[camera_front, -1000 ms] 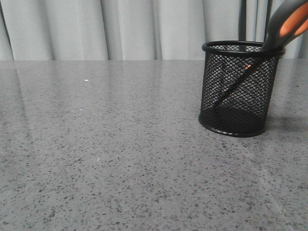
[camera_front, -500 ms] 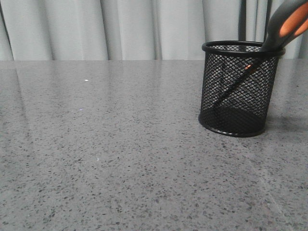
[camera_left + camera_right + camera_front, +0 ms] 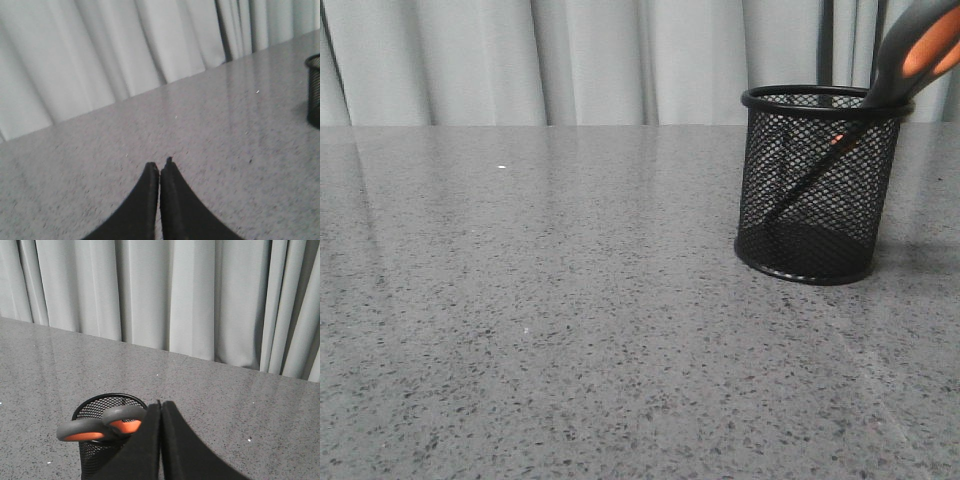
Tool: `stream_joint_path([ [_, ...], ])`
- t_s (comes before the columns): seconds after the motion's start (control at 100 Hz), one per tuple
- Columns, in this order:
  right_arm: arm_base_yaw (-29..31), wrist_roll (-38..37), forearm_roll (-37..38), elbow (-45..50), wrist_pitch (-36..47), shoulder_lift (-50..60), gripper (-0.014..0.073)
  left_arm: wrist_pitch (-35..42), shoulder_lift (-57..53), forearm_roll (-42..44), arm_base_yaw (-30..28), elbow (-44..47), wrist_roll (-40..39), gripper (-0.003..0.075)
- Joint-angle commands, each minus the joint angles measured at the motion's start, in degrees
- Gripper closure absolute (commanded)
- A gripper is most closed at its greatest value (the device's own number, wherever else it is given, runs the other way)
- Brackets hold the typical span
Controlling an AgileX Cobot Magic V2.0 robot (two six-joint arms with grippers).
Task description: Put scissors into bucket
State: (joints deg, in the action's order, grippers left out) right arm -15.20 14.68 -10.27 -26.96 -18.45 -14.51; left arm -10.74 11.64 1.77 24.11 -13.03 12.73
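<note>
The scissors (image 3: 918, 52) lean blades-down in the bucket (image 3: 818, 185) at the surface's (image 3: 570, 300) right, while both the left tool (image 3: 159, 167) and the right tool (image 3: 160, 405) are pressed closed, holding nothing.

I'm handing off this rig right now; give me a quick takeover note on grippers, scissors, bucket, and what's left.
Left gripper: shut, empty, above bare table.
Right gripper: shut, empty, on the near side of the bucket, toward its right.
Scissors: blades down inside the bucket, leaning on its rim, handle loops sticking out on top.
Bucket: upright on the table's right side.
Done: scissors are in.
Left: nothing apparent; probably just retract the arms.
</note>
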Motion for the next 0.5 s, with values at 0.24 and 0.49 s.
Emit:
stream_joint_path([
  [0.24, -0.01, 0.74, 0.31, -1.24, 5.06, -0.47, 0.0643, 5.71, -4.87, -2.75, -12.07, 10.14, -0.59, 0.0740],
  [0.49, -0.01, 0.74, 0.31, -1.24, 5.06, -0.47, 0.0643, 1.56, -11.55, -6.40, -19.41, 15.80, -5.05, 0.0740],
])
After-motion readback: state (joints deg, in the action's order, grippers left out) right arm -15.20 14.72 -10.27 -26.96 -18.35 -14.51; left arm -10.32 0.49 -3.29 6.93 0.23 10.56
